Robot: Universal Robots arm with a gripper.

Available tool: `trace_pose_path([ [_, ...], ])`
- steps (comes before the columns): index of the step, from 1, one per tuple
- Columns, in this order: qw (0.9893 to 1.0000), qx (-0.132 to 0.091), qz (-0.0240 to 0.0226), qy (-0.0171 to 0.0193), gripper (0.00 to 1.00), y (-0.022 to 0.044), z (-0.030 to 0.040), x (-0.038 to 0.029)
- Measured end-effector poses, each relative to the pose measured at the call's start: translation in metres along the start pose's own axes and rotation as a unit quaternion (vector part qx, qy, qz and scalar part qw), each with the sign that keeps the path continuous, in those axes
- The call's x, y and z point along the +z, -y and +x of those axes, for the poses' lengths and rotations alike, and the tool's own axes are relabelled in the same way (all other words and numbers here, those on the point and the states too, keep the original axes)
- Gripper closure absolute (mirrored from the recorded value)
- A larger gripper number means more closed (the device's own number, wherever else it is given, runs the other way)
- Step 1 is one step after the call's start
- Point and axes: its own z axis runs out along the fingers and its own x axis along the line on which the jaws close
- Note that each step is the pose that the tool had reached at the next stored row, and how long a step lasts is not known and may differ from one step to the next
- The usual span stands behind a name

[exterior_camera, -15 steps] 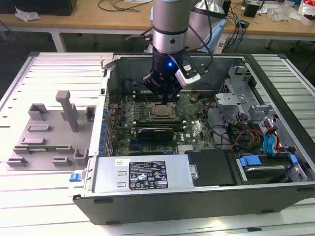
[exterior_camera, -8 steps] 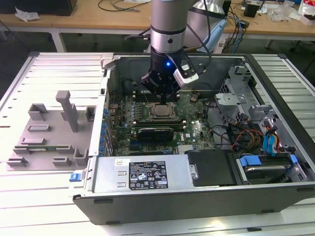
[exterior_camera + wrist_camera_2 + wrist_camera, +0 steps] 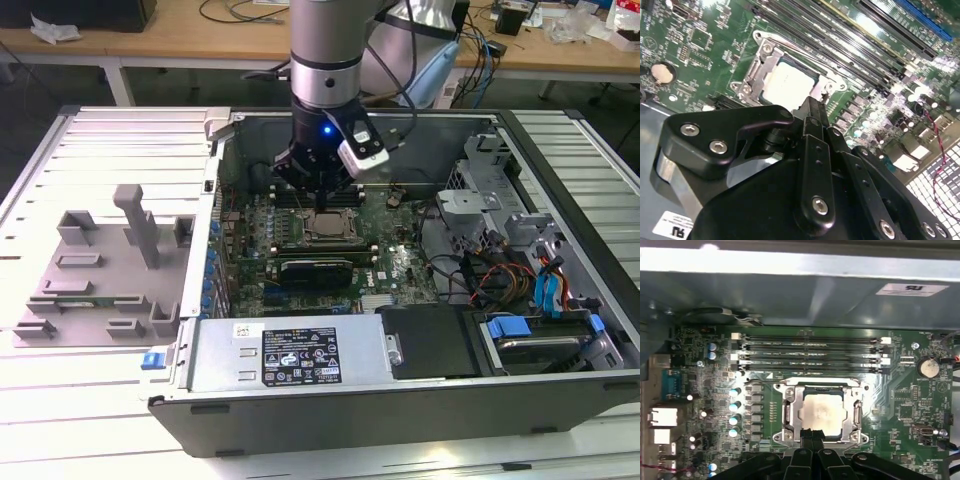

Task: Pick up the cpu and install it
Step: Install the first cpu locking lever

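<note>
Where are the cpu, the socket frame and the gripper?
cpu (image 3: 821,412): first wrist view, middle of top plate.
socket frame (image 3: 789,412): first wrist view, metal side bar.
gripper (image 3: 810,434): first wrist view, between fingertips.

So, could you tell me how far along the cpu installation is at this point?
The cpu already lies in the socket on the motherboard. The gripper hangs close over its edge, shut and empty. Whether the cpu is latched down cannot be told.

Seemingly metal slatted table (image 3: 60,400) bears grey tray (image 3: 110,282), computer case (image 3: 400,405).
</note>
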Motion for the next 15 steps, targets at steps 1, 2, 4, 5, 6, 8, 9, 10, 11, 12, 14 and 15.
trace_pose_path([
  [1, 1.0, 0.0, 0.0, 0.0, 0.89, -0.0001, 0.0023, 0.0],
  [2, 1.0, 0.0, 0.0, 0.0001, 0.89, -0.0003, 0.0056, -0.0001],
  [4, 1.0, 0.0, 0.0, 0.0002, 0.89, -0.0005, 0.0109, -0.0003],
  [5, 1.0, 0.0, 0.0, 0.0003, 0.89, -0.0007, 0.0155, -0.0004],
  [6, 1.0, 0.0, 0.0, 0.0005, 0.89, -0.0009, 0.0218, -0.0006],
  [8, 1.0, 0.0, 0.0, 0.0007, 0.89, -0.0011, 0.0299, -0.0008],
  [9, 1.0, 0.0, 0.0, 0.0008, 0.89, -0.0011, 0.0323, -0.0009],
  [10, 1.0, 0.0, -0.0005, 0.0014, 0.89, -0.0012, 0.0367, -0.001],
  [11, 1.0, 0.0, -0.0057, 0.003, 0.89, -0.0012, 0.0395, -0.0011],
  [12, 0.9999, 0.0, -0.0144, 0.005, 0.89, -0.0013, 0.0407, -0.001],
  [14, 0.9998, 0.001, -0.019, 0.0066, 0.89, -0.0013, 0.0416, -0.0011],
  [15, 0.9998, 0.001, -0.0192, 0.0071, 0.89, -0.0015, 0.0417, -0.0014],
])
